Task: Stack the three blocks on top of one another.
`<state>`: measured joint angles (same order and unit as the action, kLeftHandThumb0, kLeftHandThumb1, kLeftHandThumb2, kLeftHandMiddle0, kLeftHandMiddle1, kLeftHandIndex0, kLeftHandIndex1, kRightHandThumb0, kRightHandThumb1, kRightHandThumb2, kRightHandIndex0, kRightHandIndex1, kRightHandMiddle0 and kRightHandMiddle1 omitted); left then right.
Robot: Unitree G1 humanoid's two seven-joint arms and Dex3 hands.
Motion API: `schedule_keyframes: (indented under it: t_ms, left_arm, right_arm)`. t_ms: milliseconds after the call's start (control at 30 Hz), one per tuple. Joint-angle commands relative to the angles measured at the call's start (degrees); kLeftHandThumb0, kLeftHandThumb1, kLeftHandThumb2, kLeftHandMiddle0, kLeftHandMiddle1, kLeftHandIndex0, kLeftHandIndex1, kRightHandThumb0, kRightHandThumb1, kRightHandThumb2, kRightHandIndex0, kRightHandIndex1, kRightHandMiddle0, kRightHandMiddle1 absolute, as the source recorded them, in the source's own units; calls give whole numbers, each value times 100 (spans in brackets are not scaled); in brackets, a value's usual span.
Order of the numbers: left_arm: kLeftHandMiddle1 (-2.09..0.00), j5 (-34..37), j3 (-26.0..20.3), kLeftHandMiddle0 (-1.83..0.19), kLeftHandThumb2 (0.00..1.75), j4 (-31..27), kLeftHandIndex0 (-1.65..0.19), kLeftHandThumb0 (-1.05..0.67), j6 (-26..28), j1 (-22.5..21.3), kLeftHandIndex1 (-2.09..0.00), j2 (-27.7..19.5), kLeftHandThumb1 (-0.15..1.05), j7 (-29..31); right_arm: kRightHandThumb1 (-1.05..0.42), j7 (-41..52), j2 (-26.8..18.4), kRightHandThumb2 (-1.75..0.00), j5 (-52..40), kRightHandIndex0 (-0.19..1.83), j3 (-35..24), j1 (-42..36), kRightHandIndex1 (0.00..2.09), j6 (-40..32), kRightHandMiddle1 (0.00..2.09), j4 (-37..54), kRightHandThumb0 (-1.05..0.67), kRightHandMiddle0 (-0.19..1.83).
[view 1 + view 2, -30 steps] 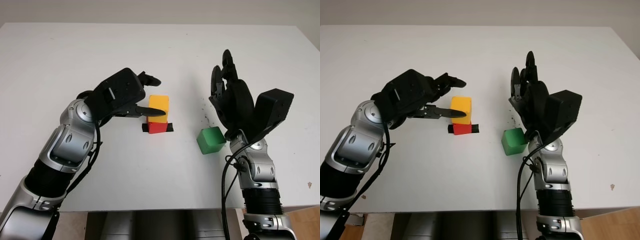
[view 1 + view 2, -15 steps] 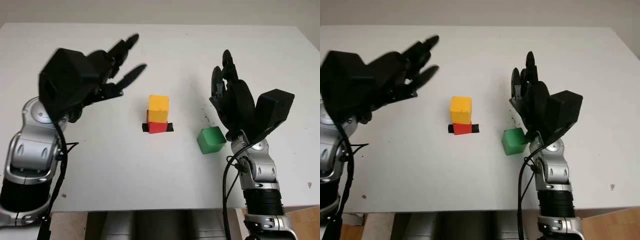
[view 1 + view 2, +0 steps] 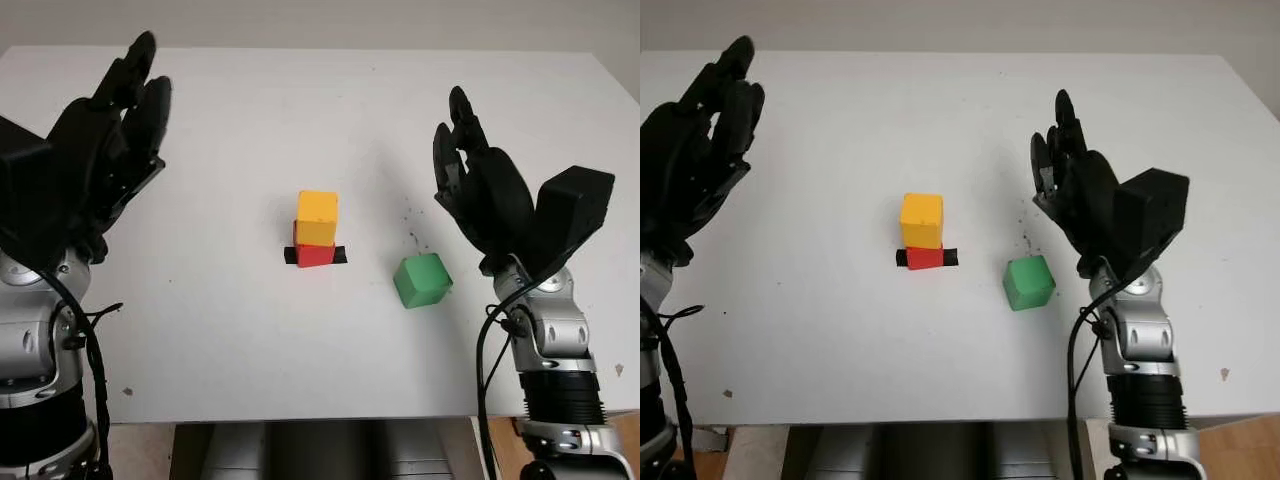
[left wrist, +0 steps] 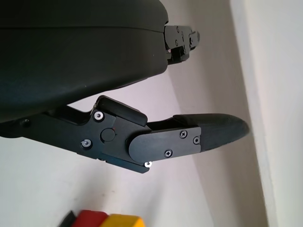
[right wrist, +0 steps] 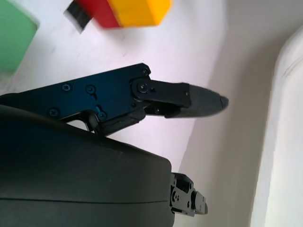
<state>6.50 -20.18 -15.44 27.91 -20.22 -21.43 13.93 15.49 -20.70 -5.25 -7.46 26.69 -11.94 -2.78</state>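
Yellow block (image 3: pixel 317 217) sits on the red block (image 3: pixel 314 255) at tabletop (image 3: pixel 300 100) centre, over a black marker (image 3: pixel 341 254). Green block (image 3: pixel 421 280) lies apart to the right. Left hand (image 3: pixel 95 165) and right hand (image 3: pixel 480 190) hover open. Right wrist view adds the green block's edge (image 5: pixel 14 35).

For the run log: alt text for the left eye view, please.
A yellow block sits on a red block at the middle of a white table, with a green block alone beside them. The open left hand and open right hand are raised at either side.
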Motion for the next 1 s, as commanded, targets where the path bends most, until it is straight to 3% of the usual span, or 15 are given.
schedule_keyframes:
  t_ms: [0, 133, 267, 400, 533, 800, 967]
  left_arm:
    - [0, -121, 105, 19, 53, 347, 19, -80, -436, 264, 0, 46, 105, -76]
    - [0, -257, 265, 19, 54, 679, 18, -82, -876, 490, -1, 83, 105, -244]
    - [-1, -139, 304, 19, 56, 763, 17, -80, -961, 637, -2, 197, 105, -347]
    - [-2, -68, 338, 19, 59, 855, 18, -78, -1081, 690, -3, 265, 105, -374]
    - [-1, 99, 343, 19, 59, 872, 19, -77, -1091, 667, -3, 409, 105, -437]
    - [0, 223, 398, 19, 60, 821, 19, -77, -1041, 605, -1, 565, 105, -628]
    - [0, 253, 458, 19, 57, 777, 19, -78, -975, 623, 0, 639, 105, -755]
  right_arm:
    - [-101, 184, -359, -12, 37, -5, -39, 133, 8, -132, 8, 191, -56, -3]
    - [-94, 511, -994, -5, 388, 8, 108, 160, 14, -440, 13, 553, -52, 10]
    - [-86, 982, -1768, -4, 951, 30, 286, 53, 18, -722, 12, 1221, -48, 31]
    - [-79, 1457, -2465, -4, 1492, 43, 376, -151, 14, -755, 8, 1943, -48, 47]
    - [-75, 1762, -3052, -4, 2064, 50, 380, -460, 13, -344, 8, 2509, -49, 54]
    - [-73, 2415, -3473, -5, 2908, 43, 587, -969, 6, -425, 4, 3527, -53, 49]
    - [-76, 2602, -3477, -6, 3543, 39, 823, -1201, 4, -398, 4, 3850, -57, 45]
